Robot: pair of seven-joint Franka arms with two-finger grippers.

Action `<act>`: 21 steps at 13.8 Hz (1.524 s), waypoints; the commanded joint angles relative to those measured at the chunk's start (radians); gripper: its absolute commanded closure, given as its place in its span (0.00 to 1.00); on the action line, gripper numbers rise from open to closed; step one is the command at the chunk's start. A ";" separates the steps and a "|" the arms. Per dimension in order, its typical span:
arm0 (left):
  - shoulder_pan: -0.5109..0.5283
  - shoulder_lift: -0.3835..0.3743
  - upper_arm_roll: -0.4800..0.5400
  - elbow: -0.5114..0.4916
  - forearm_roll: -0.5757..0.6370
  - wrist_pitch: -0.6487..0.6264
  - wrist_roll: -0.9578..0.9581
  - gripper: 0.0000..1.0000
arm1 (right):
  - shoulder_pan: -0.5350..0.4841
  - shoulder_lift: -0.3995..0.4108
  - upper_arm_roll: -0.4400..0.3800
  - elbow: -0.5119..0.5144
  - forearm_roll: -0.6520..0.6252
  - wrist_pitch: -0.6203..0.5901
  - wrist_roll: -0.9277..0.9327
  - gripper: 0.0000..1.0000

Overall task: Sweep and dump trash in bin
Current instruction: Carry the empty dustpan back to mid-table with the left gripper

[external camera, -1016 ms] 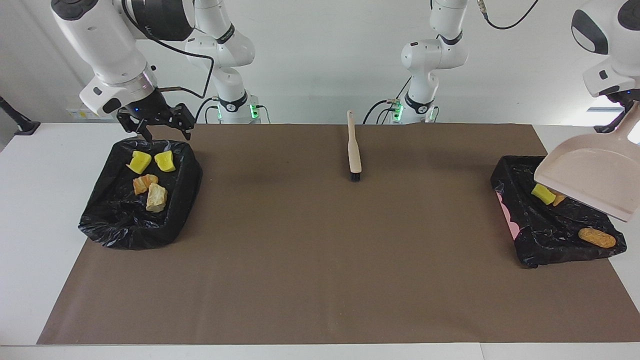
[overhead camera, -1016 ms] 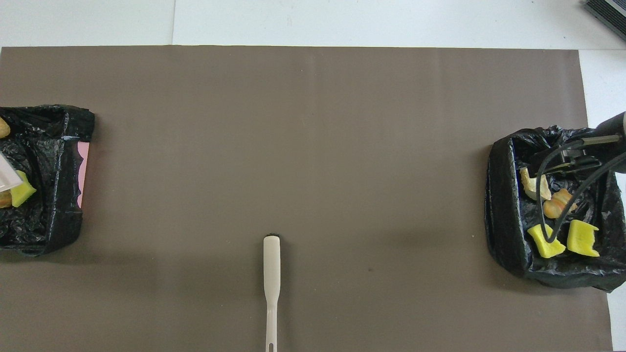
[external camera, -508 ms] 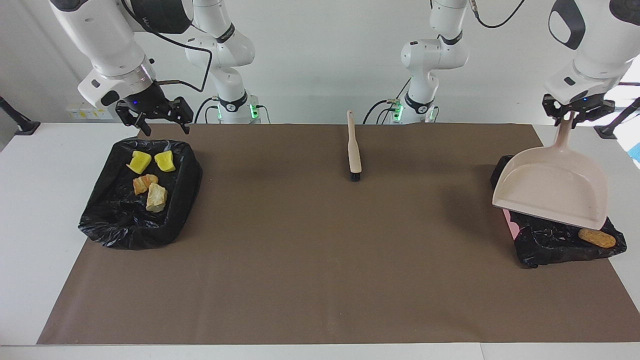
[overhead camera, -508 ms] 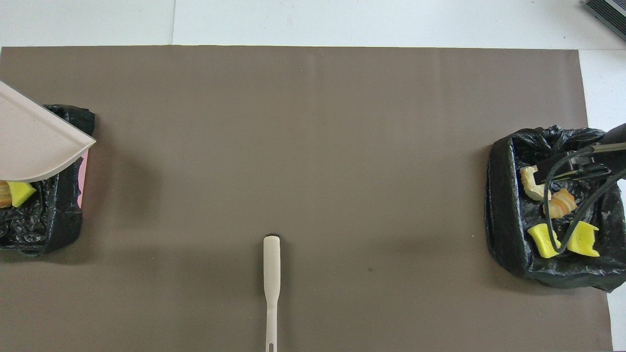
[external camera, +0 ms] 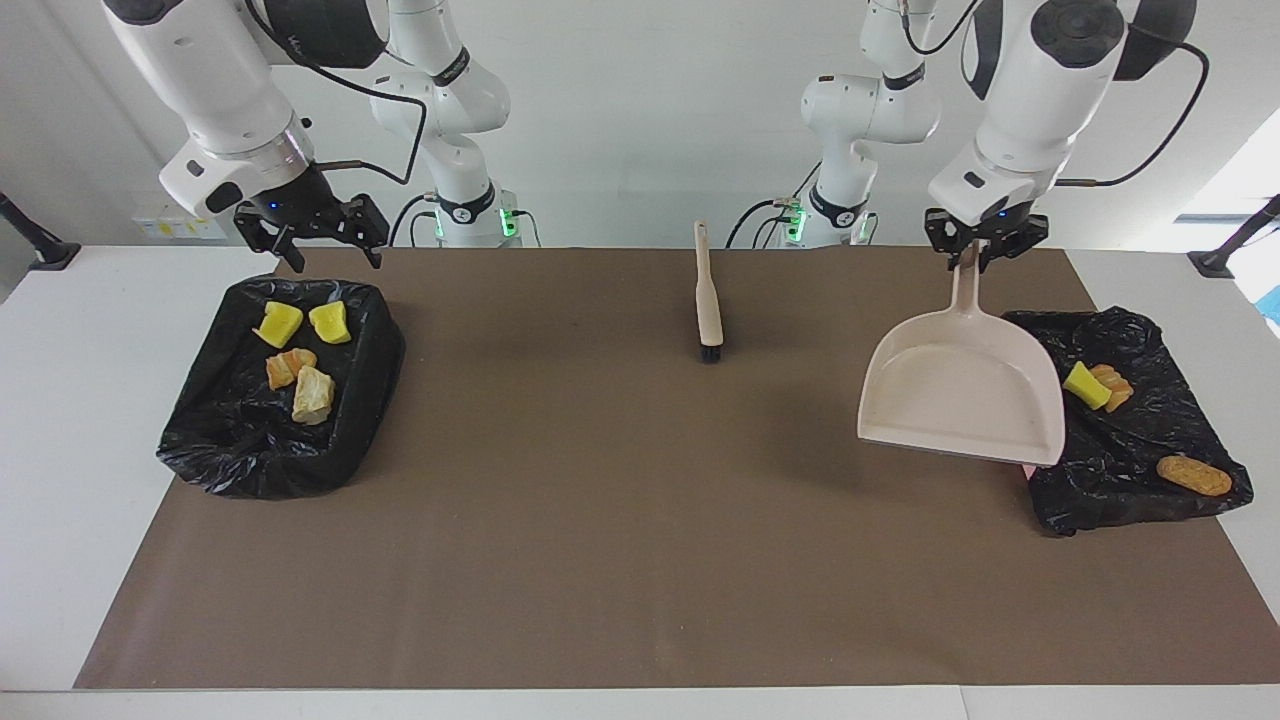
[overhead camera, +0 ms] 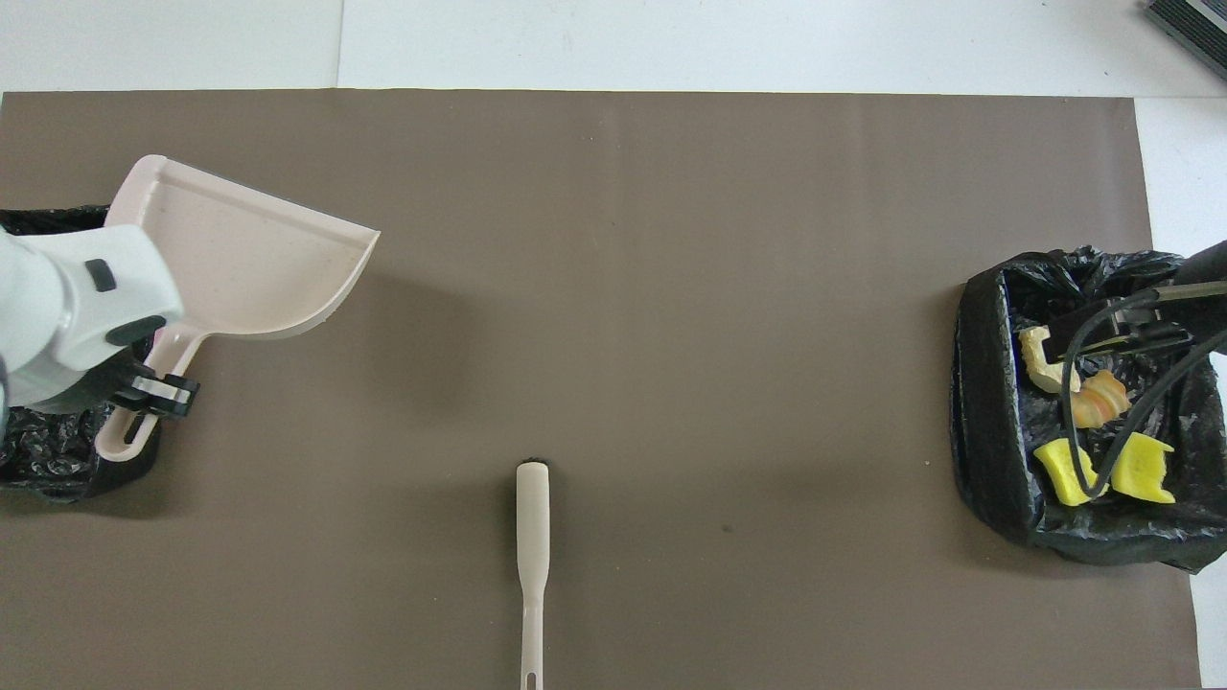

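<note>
My left gripper (external camera: 976, 256) (overhead camera: 153, 391) is shut on the handle of the beige dustpan (external camera: 960, 392) (overhead camera: 240, 257). The pan hangs empty over the mat, beside the black-lined bin (external camera: 1150, 480) (overhead camera: 48, 460) at the left arm's end. That bin holds three pieces of trash: yellow-green (external camera: 1084, 385), orange (external camera: 1114, 386) and brown (external camera: 1194, 475). My right gripper (external camera: 330, 256) (overhead camera: 1122, 321) is open and holds nothing, over the robot-side rim of the other bin (external camera: 230, 450) (overhead camera: 987, 402). In that bin lie yellow trash (external camera: 278, 324), tan trash (external camera: 313, 394) and an orange-striped piece (overhead camera: 1098, 401).
The beige brush (external camera: 708, 300) (overhead camera: 532, 565) lies on the brown mat (external camera: 600, 520) near the robots, midway between the bins, its black bristles pointing away from them. The right arm's cable (overhead camera: 1064, 402) loops over that arm's bin.
The left arm has carried the dustpan off its bin toward the table's middle, uncovering the trash there. The right gripper rose a little above its bin and stays open.
</note>
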 commanded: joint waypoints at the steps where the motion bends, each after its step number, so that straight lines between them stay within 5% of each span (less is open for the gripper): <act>1: -0.092 -0.015 0.020 -0.064 -0.067 0.117 -0.161 1.00 | -0.004 -0.023 0.000 -0.026 0.001 0.006 0.008 0.00; 7: -0.258 0.123 0.020 -0.080 -0.201 0.341 -0.365 1.00 | -0.004 -0.022 0.000 -0.027 0.001 0.006 0.008 0.00; 11: -0.375 0.291 0.015 -0.075 -0.210 0.570 -0.512 1.00 | -0.006 -0.023 0.000 -0.026 0.001 0.006 0.008 0.00; 21: -0.406 0.318 0.012 -0.127 -0.253 0.654 -0.445 1.00 | -0.004 -0.023 0.000 -0.026 0.001 0.006 0.008 0.00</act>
